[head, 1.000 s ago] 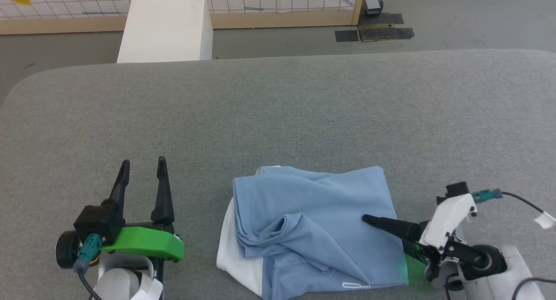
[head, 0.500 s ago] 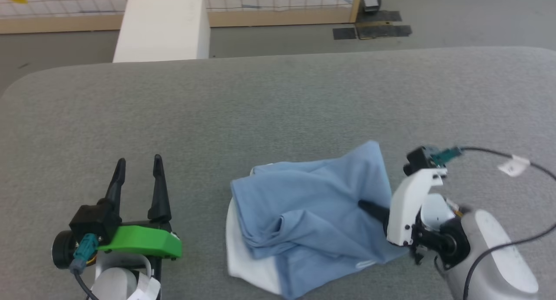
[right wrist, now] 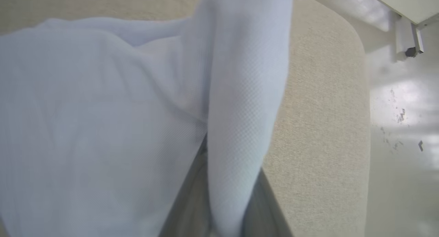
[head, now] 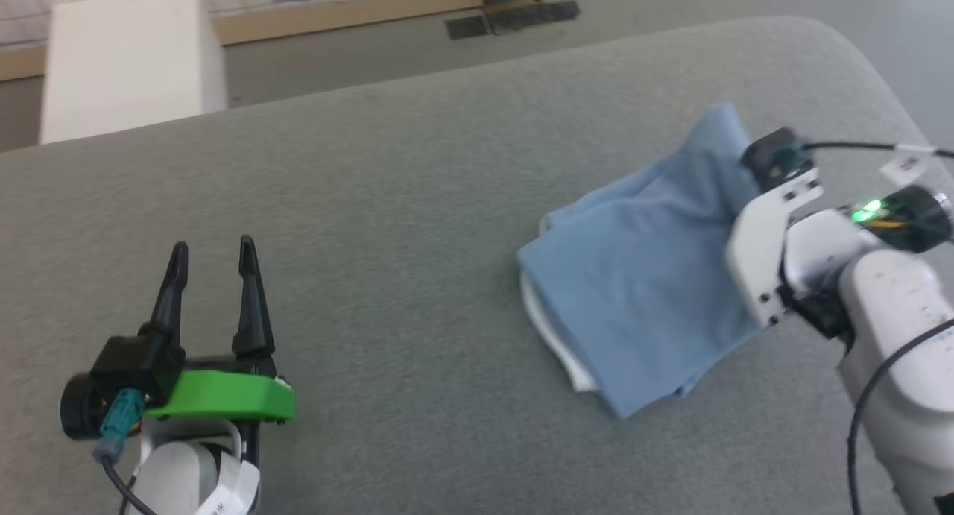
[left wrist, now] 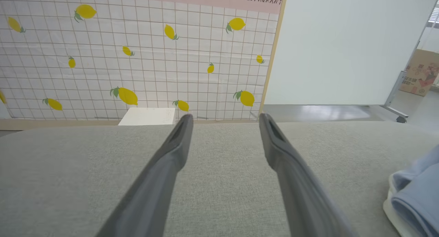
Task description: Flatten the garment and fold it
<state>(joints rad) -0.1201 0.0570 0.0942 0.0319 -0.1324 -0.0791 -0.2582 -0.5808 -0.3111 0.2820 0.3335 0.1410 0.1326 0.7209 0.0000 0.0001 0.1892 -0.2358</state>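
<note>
The garment (head: 641,276), a light blue T-shirt with a white layer (head: 555,336) showing at its near left edge, lies bunched on the right part of the grey table (head: 417,202). Its far right corner is raised beside my right wrist (head: 768,254), which hides the fingers in the head view. In the right wrist view my right gripper (right wrist: 224,196) is shut on a fold of the garment (right wrist: 103,110), the cloth running up between the two fingers. My left gripper (head: 212,245) rests at the lower left, open and holding nothing (left wrist: 225,117). The garment's edge (left wrist: 415,192) shows at the far right of the left wrist view.
A white box (head: 127,60) stands on the floor beyond the table's far edge. The table's rounded far right corner (head: 835,45) is close to the garment. A lemon-patterned wall (left wrist: 137,58) lies behind. Black tape patches (head: 514,16) mark the floor.
The camera has swung right. My right gripper has shut on the garment's right edge and drawn it up and away from me, pulling out the crumpled folds. The left arm has moved a little sideways.
</note>
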